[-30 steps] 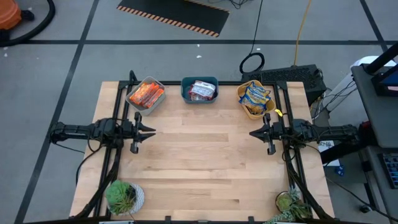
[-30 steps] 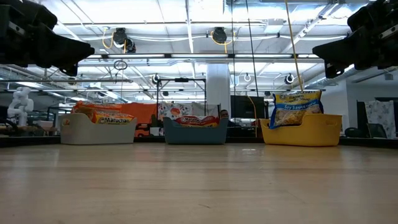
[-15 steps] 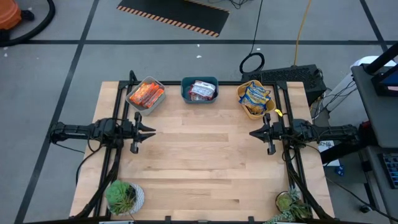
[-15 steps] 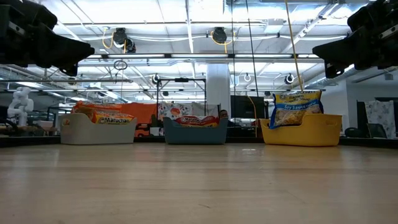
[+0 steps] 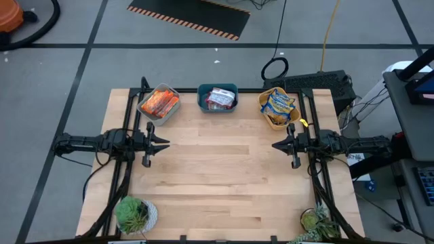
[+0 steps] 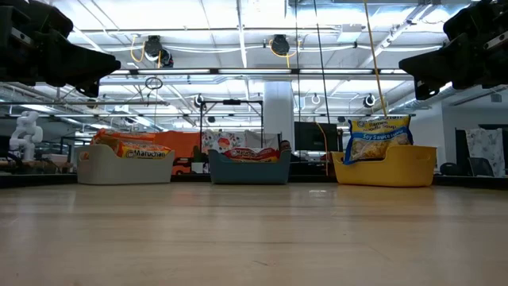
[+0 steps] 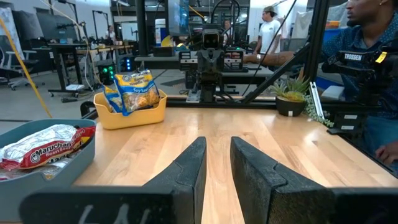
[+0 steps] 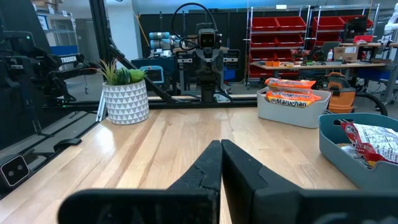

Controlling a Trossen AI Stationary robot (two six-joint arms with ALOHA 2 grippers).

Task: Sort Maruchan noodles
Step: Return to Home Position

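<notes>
Orange plastic noodle packets [image 5: 160, 103] in grey tub [image 5: 144, 110], upper left of high view. Silver-red packets [image 5: 220, 98] in teal tub [image 5: 201, 102], top centre. Yellow-blue packets [image 5: 279, 104] in yellow tub [image 5: 274, 125], upper right. Left tool [image 5: 165, 142], mid-left: narrow gap, empty. Right tool [image 5: 275, 144], mid-right: closed, empty. Step judged: homing. Next: park both arms, no grasp needed.

Your desk [image 5: 224, 183] carries three tubs in a row along its far edge: left tub [image 5: 150, 116], middle tub [image 5: 201, 102], right tub [image 5: 273, 124], each with Maruchan noodle packets [image 5: 161, 103] inside. A potted plant [image 5: 132, 213] sits at each near corner. Left gripper [image 5: 166, 141] over the left side faces right gripper [image 5: 274, 145] opposite
</notes>
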